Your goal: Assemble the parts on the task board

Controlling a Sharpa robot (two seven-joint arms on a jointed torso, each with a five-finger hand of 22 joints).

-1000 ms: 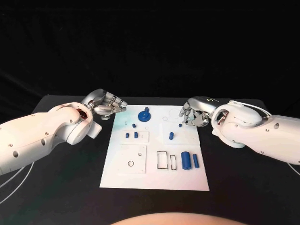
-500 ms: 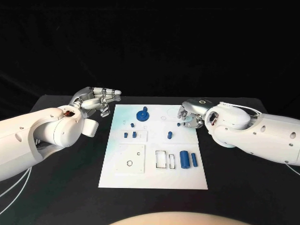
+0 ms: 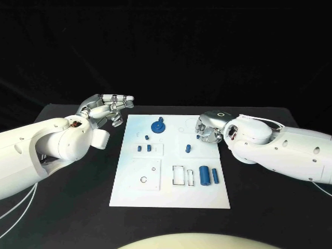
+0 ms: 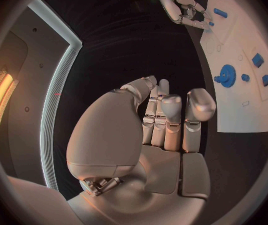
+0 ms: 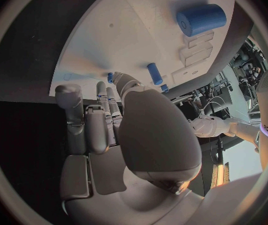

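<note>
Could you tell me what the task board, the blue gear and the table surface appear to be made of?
The task board looks like rigid white plastic or coated sheet: flat, matte, with crisp cut-out outlines. The blue gear seems moulded or printed plastic, uniformly coloured with fine teeth and little gloss. The table appears covered in a black matte material, possibly cloth or rubber; the look leaves that open.

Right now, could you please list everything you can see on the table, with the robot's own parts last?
Table: one, black, under everything.
Task board: one, white, middle of the table.
Gear part: one, blue, far end of the board.
Large cylinder: one, blue, near right of the board, thin rod lying beside it.
Small parts: several, blue, mid-board.
Round holes: two, dark-edged, in the near left panel.
Left hand: silver, holding nothing, off the board's far left corner.
Right hand: silver, at the board's right edge.
</note>
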